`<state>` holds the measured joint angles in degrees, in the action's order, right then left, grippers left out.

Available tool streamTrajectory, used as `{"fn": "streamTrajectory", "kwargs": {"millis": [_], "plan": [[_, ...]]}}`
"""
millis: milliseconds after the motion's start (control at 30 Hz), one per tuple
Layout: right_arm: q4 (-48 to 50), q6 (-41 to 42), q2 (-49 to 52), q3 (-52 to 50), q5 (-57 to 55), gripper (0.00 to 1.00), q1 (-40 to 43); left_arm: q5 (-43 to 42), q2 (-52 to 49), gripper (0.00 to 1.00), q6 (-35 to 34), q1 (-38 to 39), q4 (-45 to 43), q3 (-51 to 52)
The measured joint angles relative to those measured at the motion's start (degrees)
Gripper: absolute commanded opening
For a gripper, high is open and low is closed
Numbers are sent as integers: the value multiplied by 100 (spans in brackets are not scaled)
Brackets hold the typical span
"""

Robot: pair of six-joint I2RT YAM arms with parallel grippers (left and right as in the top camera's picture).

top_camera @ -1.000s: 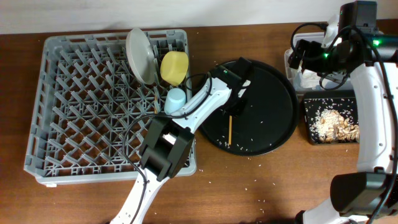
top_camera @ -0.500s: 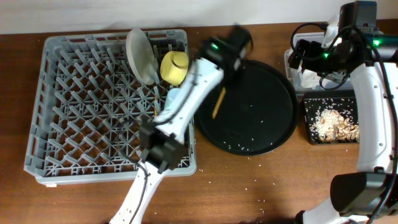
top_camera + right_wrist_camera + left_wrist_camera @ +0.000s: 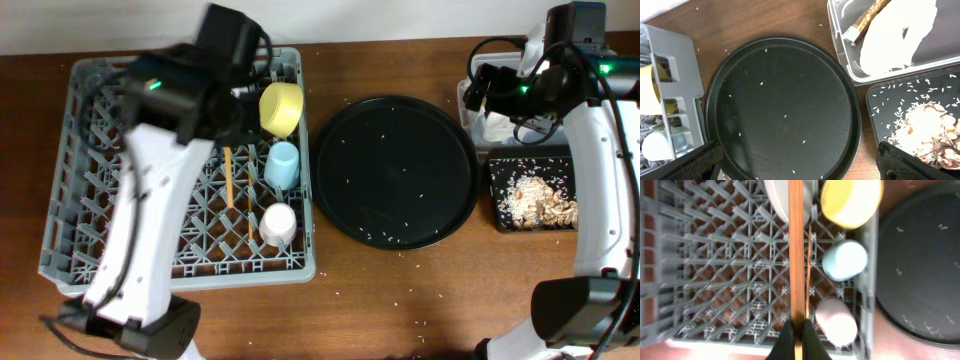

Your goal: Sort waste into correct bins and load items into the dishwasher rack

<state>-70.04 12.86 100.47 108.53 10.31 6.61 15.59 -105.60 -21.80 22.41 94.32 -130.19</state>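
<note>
My left gripper [image 3: 228,138] [image 3: 796,336] is shut on a wooden chopstick [image 3: 228,178] [image 3: 796,250] and holds it above the grey dishwasher rack [image 3: 100,200] [image 3: 715,255]. A second chopstick [image 3: 250,215] [image 3: 809,265] lies in the rack. The yellow bowl [image 3: 282,108] [image 3: 852,200], blue cup [image 3: 283,163] [image 3: 845,260], pink cup [image 3: 278,222] [image 3: 836,322] and plate [image 3: 776,195] are in the rack. My right gripper [image 3: 482,85] [image 3: 800,165] is open and empty. The napkin [image 3: 895,40] and wrapper scrap [image 3: 865,22] lie in the clear tub [image 3: 840,55] [image 3: 468,95]. Food chunks [image 3: 925,125] and rice fill the flat black tray [image 3: 500,195].
The large round black tray [image 3: 395,170] [image 3: 785,110] sits between the rack and the bins, with scattered rice grains on it. More rice grains lie on the wooden table [image 3: 400,300] in front of it. My left arm hides the rack's far middle in the overhead view.
My left arm has swung from the round black tray over the rack, carrying the chopstick. The pink cup is now uncovered. The right arm has not moved.
</note>
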Motion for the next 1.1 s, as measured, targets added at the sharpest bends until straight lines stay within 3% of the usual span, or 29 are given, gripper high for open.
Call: {"fn": "streamTrajectory", "kwargs": {"millis": [67, 133, 200, 233, 300, 333, 500, 533, 567, 667, 733, 833, 1100], "plan": [[-7, 0, 2, 0, 2, 98, 0, 136, -142, 1, -179, -4, -1222, 2166], [-20, 0, 2, 0, 2, 98, 0, 160, -249, 1, -179, -4, -2656, 3397], [-13, -4, 7, 0, 4, 98, 0, 260, -260, 1, -188, -26, -3421, 4369], [-15, 0, 7, 0, 2, 99, 0, 278, -136, 5, -181, -79, -3676, 4544], [-15, -4, 7, 0, 2, 98, 0, 267, -111, 42, -98, -225, -3783, 4802], [-15, 0, 7, 0, 2, 99, 0, 293, -114, 54, 0, -256, -3783, 4868], [-13, 0, 9, 0, 2, 98, 0, -136, -111, 63, 345, -289, -3803, 4800], [-11, 0, 9, 0, 4, 99, 0, -205, -105, 70, 389, -289, -3770, 4719], [-9, -2, 11, 0, 2, 98, 0, -367, -44, 96, 424, -289, -3499, 4190], [-9, -2, 11, 0, 2, 98, 0, -608, 413, 99, 470, -289, -3257, 3023], [-9, -2, 11, 0, 2, 98, 0, -841, 1342, 99, 474, -289, -3053, 2376], [-9, -4, 11, 0, 2, 99, 0, -942, 1917, 99, 474, -289, -3014, 2334], [-68, -57, 11, 0, -367, 98, -11, -968, 1902, 99, 474, -289, -3005, 2337]]}}
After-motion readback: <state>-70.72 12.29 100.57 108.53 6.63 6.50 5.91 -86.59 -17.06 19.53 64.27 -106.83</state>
